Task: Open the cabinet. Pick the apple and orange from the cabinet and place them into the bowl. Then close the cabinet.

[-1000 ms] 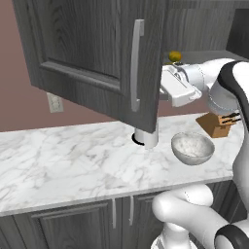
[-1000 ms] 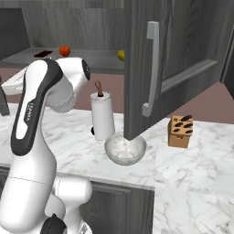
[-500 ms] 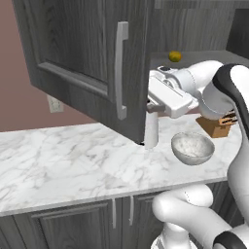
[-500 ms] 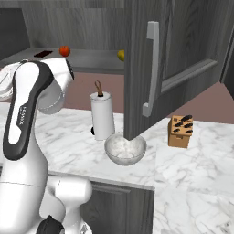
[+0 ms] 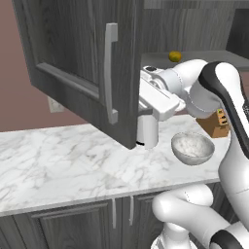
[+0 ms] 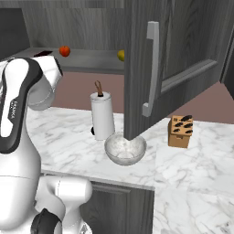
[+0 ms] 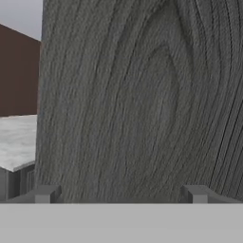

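With the cabinet [image 5: 87,63] door standing open, the apple [image 6: 65,50] and orange [image 6: 121,55] are sitting on the shelf at 12 o'clock above the empty bowl [image 6: 124,149]; fingers [image 7: 121,194] are gaping empty.

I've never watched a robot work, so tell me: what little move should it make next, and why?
Probably keep pushing the cabinet door further open with the open gripper: the door stands only partly open, the apple and orange sit on the shelf, and the bowl holds no fruit.
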Robot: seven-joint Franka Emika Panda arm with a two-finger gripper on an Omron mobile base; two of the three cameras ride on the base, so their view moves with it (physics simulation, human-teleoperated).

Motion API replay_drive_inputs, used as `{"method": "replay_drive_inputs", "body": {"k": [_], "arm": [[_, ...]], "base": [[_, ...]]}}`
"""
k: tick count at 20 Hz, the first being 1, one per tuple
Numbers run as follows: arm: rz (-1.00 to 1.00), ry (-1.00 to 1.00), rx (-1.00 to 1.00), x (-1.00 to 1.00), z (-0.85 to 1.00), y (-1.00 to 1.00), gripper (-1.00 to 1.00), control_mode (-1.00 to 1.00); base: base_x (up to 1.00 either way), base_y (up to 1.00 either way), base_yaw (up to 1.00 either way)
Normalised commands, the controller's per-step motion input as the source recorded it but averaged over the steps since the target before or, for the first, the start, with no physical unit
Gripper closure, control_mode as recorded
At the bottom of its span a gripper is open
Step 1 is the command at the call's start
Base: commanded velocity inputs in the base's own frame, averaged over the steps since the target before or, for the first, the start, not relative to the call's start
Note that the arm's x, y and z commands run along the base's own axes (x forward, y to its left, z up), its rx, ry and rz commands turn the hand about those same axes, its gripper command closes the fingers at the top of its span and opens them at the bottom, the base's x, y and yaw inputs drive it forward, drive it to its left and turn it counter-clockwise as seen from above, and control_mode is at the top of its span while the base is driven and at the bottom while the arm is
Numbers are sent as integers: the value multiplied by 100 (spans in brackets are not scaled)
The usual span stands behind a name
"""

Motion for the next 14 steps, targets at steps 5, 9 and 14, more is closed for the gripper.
{"method": "replay_drive_inputs", "body": {"k": [5, 9, 14], "arm": [[1, -2, 0, -1, 0, 20, -100, -100], [0, 0, 0, 2, 0, 15, -100, -100], [0, 0, 0, 0, -13, 14, -100, -100]], "base": [[0, 0, 0], [0, 0, 0], [0, 0, 0]]}}
